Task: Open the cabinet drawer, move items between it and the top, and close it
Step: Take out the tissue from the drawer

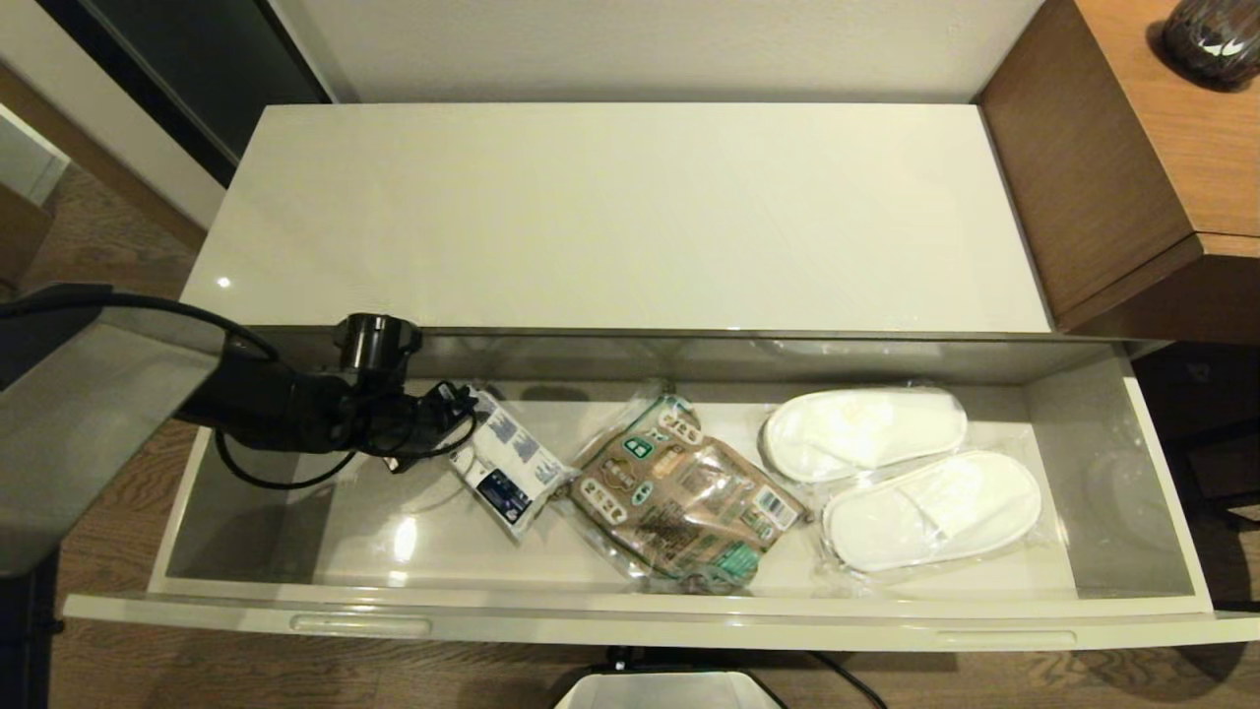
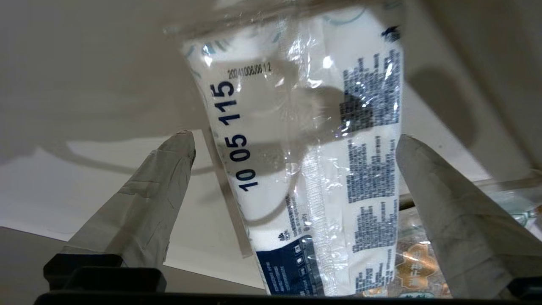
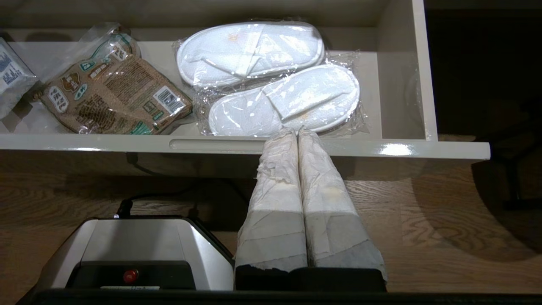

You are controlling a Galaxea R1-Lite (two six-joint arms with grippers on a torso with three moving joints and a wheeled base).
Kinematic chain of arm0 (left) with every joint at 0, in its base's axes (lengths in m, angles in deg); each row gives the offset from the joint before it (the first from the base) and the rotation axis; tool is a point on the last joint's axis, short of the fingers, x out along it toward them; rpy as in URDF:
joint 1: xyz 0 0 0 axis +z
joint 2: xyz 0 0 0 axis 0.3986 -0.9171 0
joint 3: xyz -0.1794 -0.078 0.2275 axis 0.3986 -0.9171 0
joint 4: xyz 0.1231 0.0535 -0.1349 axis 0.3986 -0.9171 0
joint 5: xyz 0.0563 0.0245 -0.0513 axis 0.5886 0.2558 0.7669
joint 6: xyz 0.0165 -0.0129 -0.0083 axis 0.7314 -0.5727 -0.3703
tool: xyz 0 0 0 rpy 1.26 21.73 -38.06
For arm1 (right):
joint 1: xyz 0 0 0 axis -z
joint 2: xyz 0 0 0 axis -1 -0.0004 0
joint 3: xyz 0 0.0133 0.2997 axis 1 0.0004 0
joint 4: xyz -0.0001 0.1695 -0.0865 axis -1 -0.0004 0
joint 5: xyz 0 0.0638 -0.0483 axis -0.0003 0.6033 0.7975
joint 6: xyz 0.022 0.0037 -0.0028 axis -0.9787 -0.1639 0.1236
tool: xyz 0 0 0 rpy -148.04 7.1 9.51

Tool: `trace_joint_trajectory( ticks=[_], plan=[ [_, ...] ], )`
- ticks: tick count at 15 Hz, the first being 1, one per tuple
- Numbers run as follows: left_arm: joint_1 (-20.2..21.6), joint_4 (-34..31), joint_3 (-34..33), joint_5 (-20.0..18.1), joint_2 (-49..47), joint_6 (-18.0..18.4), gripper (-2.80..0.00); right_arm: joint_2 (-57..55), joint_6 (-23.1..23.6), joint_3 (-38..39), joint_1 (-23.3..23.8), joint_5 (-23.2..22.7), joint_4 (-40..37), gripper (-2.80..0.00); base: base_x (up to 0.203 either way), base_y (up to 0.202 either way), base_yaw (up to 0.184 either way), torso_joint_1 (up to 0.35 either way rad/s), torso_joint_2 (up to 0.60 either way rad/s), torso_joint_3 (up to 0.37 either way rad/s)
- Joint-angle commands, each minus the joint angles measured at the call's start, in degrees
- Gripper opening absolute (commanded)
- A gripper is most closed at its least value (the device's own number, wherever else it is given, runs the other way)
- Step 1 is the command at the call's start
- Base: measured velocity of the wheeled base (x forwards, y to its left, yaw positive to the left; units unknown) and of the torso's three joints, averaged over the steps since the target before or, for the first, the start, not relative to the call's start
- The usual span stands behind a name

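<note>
Reaching into the open cabinet drawer from its left end, the left gripper has its two taped fingers spread wide, one on either side of the small white packet with blue and dark print. The left wrist view shows the packet lying in the gap between them, with neither finger touching it. The packet rests on the drawer floor, just beside the brown-and-green printed packet, whose edge it seems to meet or slightly overlap. Further right lie the wrapped white slippers, side by side. The cabinet top behind the drawer carries nothing that shows. The right gripper is parked low in front of the drawer, fingers pressed together and empty.

My reading is that the grasp of the white packet is about to be made. The risks come from the wrapping: the film is glossy and slack, so the fingers may pinch only loose plastic and the packet could slide out on the lift. Closing too near the brown packet might catch its wrapper as well and drag it along. The drawer's back wall and the overhanging top sit close by, so a steep lift could knock the packet against that edge
</note>
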Motion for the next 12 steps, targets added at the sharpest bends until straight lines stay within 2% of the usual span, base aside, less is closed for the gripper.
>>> trace_joint_trajectory(
  ticks=[1, 8, 12],
  plan=[
    [0.5, 0.0, 0.1, 0.1, -1.3, -0.3, 0.00, -0.1, 0.0, 0.1, 0.0, 0.0, 0.0, -2.80, 0.000, 0.000, 0.000, 0.000, 0.00, 0.000],
    [0.9, -0.2, 0.5, 4.0, -3.8, 0.5, 0.00, -0.1, 0.0, 0.1, 0.0, 0.0, 0.0, -2.80, 0.000, 0.000, 0.000, 0.000, 0.00, 0.000],
    [0.8, -1.1, 0.5, 5.8, -4.5, 2.4, 0.00, -0.1, 0.0, 0.1, 0.0, 0.0, 0.0, -2.80, 0.000, 0.000, 0.000, 0.000, 0.00, 0.000]
  ],
)
